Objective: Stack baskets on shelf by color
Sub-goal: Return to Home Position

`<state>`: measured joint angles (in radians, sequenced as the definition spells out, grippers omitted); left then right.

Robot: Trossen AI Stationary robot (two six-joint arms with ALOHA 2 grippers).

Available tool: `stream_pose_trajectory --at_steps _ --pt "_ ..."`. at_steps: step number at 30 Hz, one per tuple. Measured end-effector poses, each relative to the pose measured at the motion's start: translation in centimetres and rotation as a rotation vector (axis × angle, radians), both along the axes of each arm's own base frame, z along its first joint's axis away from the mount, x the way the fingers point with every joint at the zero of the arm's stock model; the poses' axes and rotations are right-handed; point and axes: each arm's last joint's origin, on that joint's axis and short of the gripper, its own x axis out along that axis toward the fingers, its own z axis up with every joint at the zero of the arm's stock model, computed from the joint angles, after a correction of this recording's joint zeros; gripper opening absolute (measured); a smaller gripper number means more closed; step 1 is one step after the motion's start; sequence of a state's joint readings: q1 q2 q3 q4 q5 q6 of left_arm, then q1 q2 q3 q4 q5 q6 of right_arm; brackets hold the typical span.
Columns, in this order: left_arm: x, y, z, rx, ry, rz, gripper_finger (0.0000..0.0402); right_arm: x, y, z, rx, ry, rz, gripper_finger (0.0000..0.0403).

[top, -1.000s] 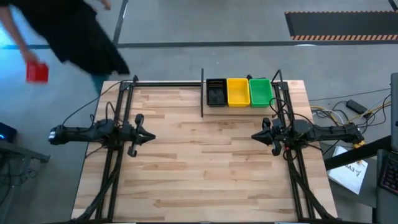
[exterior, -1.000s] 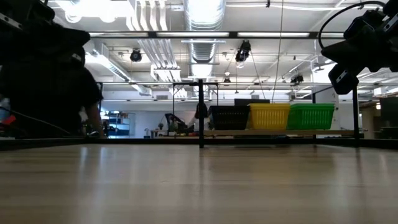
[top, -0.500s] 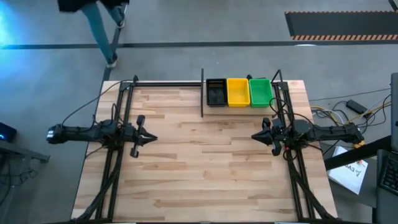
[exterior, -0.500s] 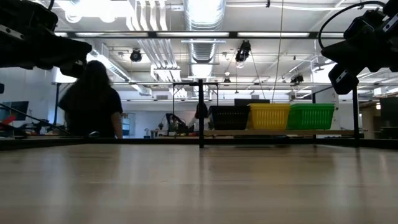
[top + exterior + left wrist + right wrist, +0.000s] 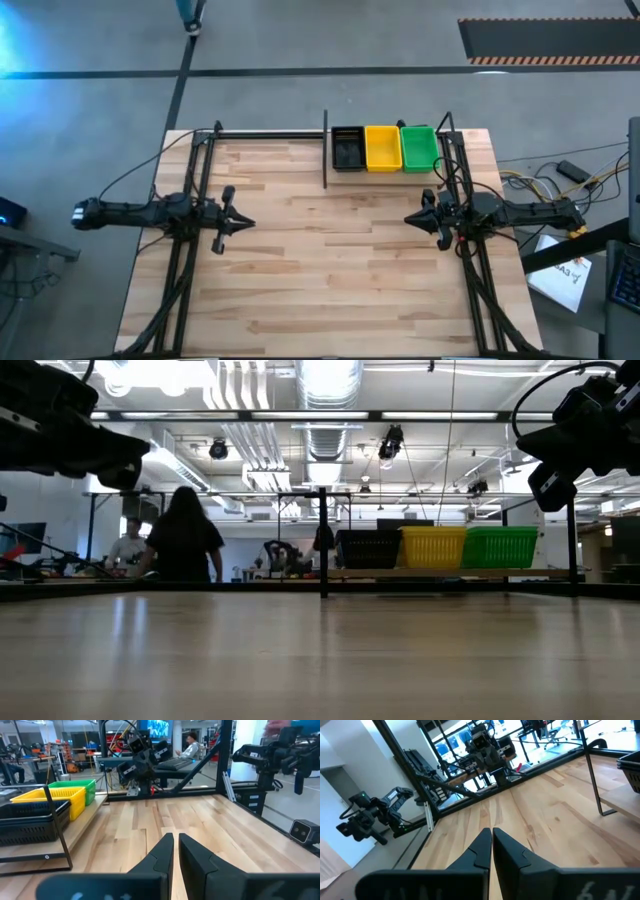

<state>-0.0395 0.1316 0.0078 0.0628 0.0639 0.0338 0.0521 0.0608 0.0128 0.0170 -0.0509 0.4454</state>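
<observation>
The baskets stand side by side on the shelf (image 5: 440, 573) at the table's far edge, right of centre: black (image 5: 347, 148), yellow (image 5: 381, 147), green (image 5: 418, 147). Their bottoms rest on the pale board between thin black posts (image 5: 326, 150). The low view shows them in the same order: black (image 5: 368, 548), yellow (image 5: 433, 546), green (image 5: 500, 546). How many are stacked in each colour I cannot tell. My left gripper (image 5: 248, 223) hovers above the table's left half, shut and pointing right. My right gripper (image 5: 408, 217) hovers above the right half, shut and pointing left, nearer than the shelf.
Black frame rails (image 5: 190, 200) run along both table sides under the arms. Bare wood (image 5: 320, 260) lies between the two grippers. Cables and papers (image 5: 565, 275) sit off the table's right edge. A person (image 5: 183, 545) stands far behind the table.
A person in dark clothes by the table's far left corner has walked away into the room. The baskets have stayed in place on the shelf.
</observation>
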Motion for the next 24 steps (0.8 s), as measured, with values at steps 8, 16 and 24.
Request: stream_pose_trajectory --at_steps 8,16,24 --pt "0.2 0.0 -0.2 0.001 0.027 0.001 0.0013 0.0 0.0 0.1 -0.009 -0.009 0.000 0.0009" --pt "0.3 0.0 -0.4 0.001 0.043 0.001 0.0013 -0.4 -0.3 1.1 -0.299 -0.143 -0.088 0.0009" --pt "0.2 0.0 -0.4 0.001 0.038 0.001 0.0013 -0.4 -0.3 0.8 -0.333 -0.119 -0.111 0.0009"
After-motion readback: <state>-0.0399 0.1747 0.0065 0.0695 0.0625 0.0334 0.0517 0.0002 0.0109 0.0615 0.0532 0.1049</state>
